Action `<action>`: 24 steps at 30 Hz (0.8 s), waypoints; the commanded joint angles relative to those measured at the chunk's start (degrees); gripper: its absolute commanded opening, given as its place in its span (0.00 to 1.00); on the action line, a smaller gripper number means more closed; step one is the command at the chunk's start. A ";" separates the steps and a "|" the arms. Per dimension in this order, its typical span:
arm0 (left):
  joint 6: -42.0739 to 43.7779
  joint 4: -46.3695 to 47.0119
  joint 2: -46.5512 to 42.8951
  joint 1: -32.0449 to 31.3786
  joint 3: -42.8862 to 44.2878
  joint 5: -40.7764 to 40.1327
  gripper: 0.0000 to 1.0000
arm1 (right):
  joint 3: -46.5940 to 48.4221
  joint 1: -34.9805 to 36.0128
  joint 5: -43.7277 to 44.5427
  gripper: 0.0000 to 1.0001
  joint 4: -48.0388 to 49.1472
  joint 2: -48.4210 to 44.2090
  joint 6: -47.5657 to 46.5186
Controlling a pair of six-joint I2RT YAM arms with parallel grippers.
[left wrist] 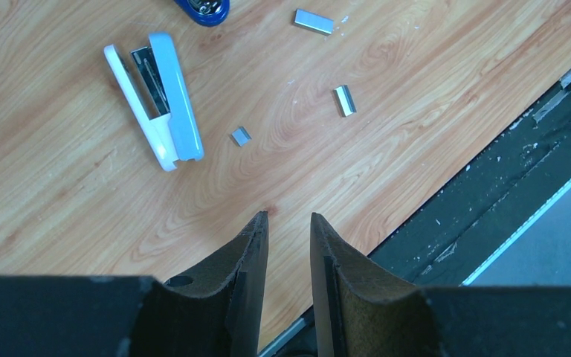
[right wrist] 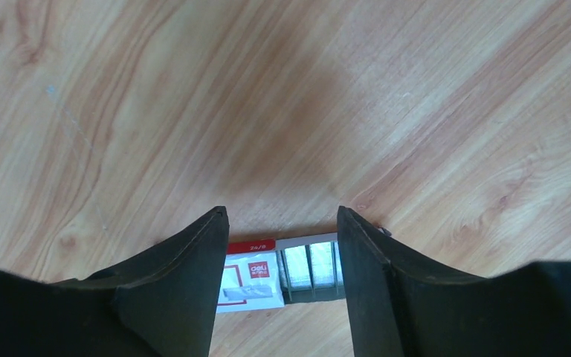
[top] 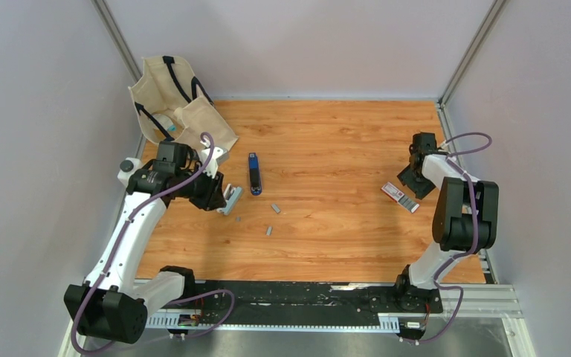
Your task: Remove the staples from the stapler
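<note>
Staples lie on the table, seemingly apart, right of the stapler.

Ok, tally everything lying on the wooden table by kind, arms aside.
Light blue-and-white plastic stapler plus dark blue stapler: 2
Loose silvery metal staple strips: 3
Red-and-white cardboard box: 1
Cream canvas bag: 1
Total: 7

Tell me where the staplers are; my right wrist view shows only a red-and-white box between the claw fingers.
Observer: Both lie left of centre: a pale blue stapler, hinged open, and a dark blue stapler just beyond it.
Operator: Any staples out yet?
Observer: Three short strips of staples lie on the table, right of the pale one.
Operator: Left claw holding anything?
Observer: No, the left claw hovers empty, jaws slightly apart.
</note>
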 commanded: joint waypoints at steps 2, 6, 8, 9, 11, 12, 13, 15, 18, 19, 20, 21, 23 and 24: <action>0.62 0.89 -0.85 0.30 2.46 1.53 0.36 | -1.31 -1.48 -2.75 0.57 2.73 1.01 0.91; 0.53 0.72 -1.12 0.38 2.54 1.18 0.36 | -1.75 -1.57 -3.97 0.52 3.17 1.36 0.82; 0.53 0.72 -1.20 0.30 2.46 1.01 0.36 | -2.19 -1.57 -4.50 0.51 3.26 1.27 0.91; 0.53 0.72 -1.29 0.30 2.37 1.01 0.36 | -2.63 -1.57 -4.68 0.50 3.52 1.19 0.99; 0.35 1.07 -1.73 0.30 2.19 0.83 0.36 | -3.77 -1.48 -5.12 0.50 3.96 0.66 1.17; 0.35 0.98 -1.82 0.30 2.11 0.83 0.36 | -4.21 -1.57 -5.38 0.50 4.23 0.57 1.26; 0.35 0.98 -1.91 0.30 2.11 0.83 0.36 | -4.82 -1.57 -5.47 0.50 4.40 0.57 1.43; 0.35 0.98 -1.91 0.30 2.28 0.83 0.36 | -5.62 -1.48 -5.82 0.50 4.66 0.48 1.78; 0.44 0.90 -2.00 0.30 2.37 0.83 0.36 | -7.11 -1.57 -7.05 0.49 4.84 -0.22 2.75; 0.44 0.90 -2.00 0.30 2.37 0.83 0.36 | -7.73 -1.57 -7.66 0.48 4.67 -0.83 3.54; 0.26 1.07 -2.08 0.38 2.37 0.83 0.36 | -8.60 -1.39 -8.54 0.48 4.67 -1.53 4.15; 0.00 1.25 -2.08 0.30 2.37 0.92 0.36 | -9.39 -1.39 -9.16 0.48 5.02 -2.58 4.77; -0.52 1.86 -2.00 0.30 2.63 1.53 0.37 | -11.15 -0.87 -10.13 0.49 5.72 -4.43 5.74; -0.61 1.86 -1.82 0.38 2.89 1.79 0.37 | -11.59 -0.34 -10.13 0.49 5.55 -5.14 6.09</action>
